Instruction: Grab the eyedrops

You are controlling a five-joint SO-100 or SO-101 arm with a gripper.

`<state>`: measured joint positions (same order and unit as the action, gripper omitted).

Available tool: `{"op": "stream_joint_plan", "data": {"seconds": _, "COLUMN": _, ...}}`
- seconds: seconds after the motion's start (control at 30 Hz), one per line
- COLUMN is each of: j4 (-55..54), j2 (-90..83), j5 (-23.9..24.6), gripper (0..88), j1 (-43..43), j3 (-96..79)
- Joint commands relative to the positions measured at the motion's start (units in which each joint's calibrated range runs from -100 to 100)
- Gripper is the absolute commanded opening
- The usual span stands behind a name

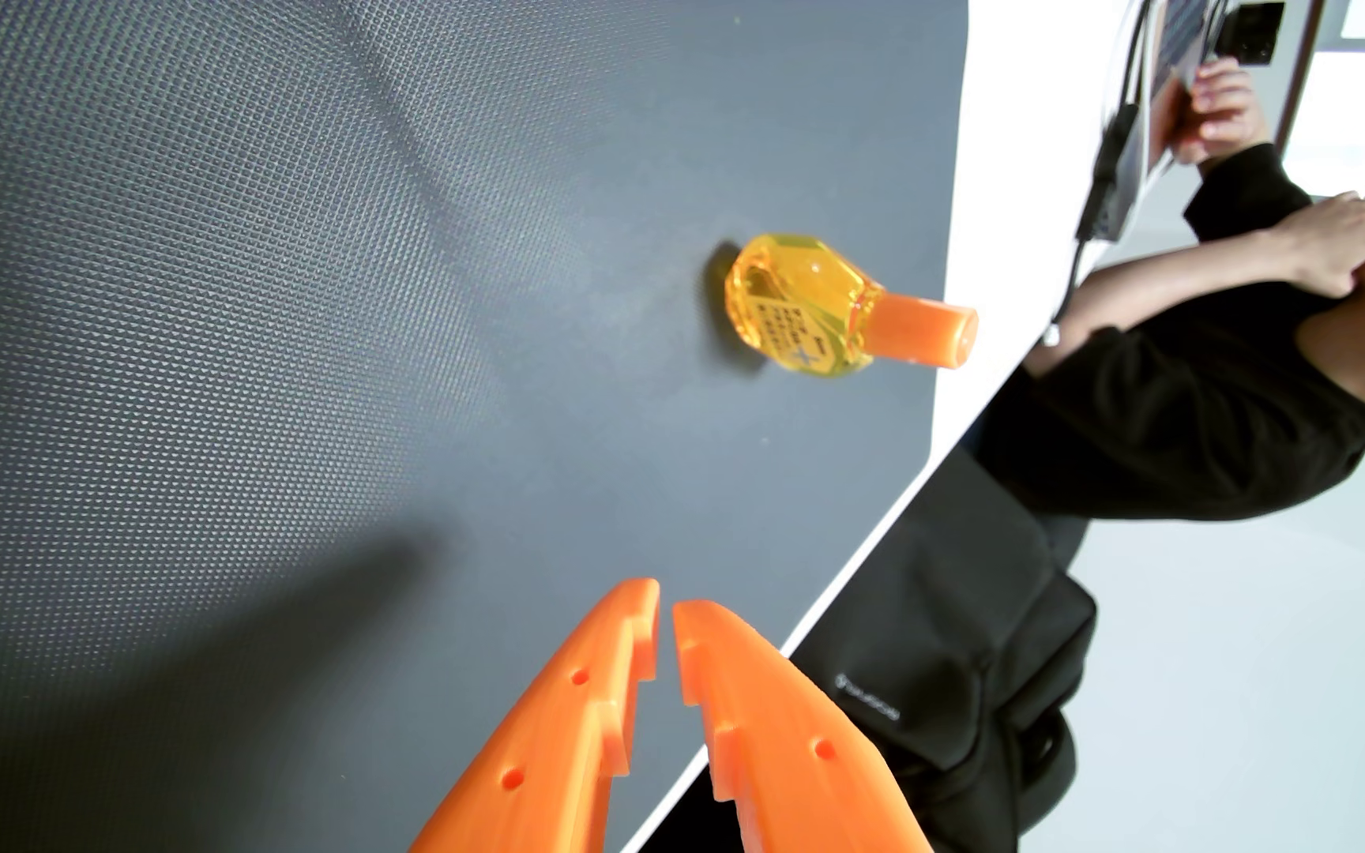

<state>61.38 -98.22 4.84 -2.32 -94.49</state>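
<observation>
- While the orange gripper [665,605] hangs low at the near edge of the wrist view, its jaws stand nearly together, only a narrow slit between the tips, and they hold nothing.
- Farther out on the dark textured mat [252,328] stands the eyedrops bottle [806,307], a small yellow bottle with an orange cap [925,330] pointing right toward the mat's edge; it looks upright, though the tilted camera makes that hard to call.
- Bottle and gripper are well apart, so I'd judge this the approach step, with the grab not yet begun.
- Next move, as I see it: spread the jaws wide enough for the bottle's body, travel forward and a little right, then close across its flat sides.
- Nothing lies on the mat between tool and bottle.
- Off the table to the right sits a person in a black sleeve [1172,410], hands up by some equipment, and a black bag [950,656] nearer; both stay clear of the path.
</observation>
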Motion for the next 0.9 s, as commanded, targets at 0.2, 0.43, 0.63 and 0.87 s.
{"op": "stream_joint_plan", "data": {"seconds": 0.2, "j4": -0.9, "j2": -0.3, "j5": -0.4, "gripper": 1.2, "j1": -0.7, "j3": 3.6}}
{"op": "stream_joint_plan", "data": {"seconds": 0.43, "j4": 3.0, "j2": 3.4, "j5": -2.8, "gripper": 1.4, "j1": -2.7, "j3": 11.8}}
{"op": "stream_joint_plan", "data": {"seconds": 0.63, "j4": 3.1, "j2": 13.8, "j5": -5.0, "gripper": 1.3, "j1": -0.5, "j3": 19.3}}
{"op": "stream_joint_plan", "data": {"seconds": 0.87, "j4": 3.0, "j2": 29.2, "j5": -8.6, "gripper": 1.3, "j1": 1.5, "j3": 31.6}}
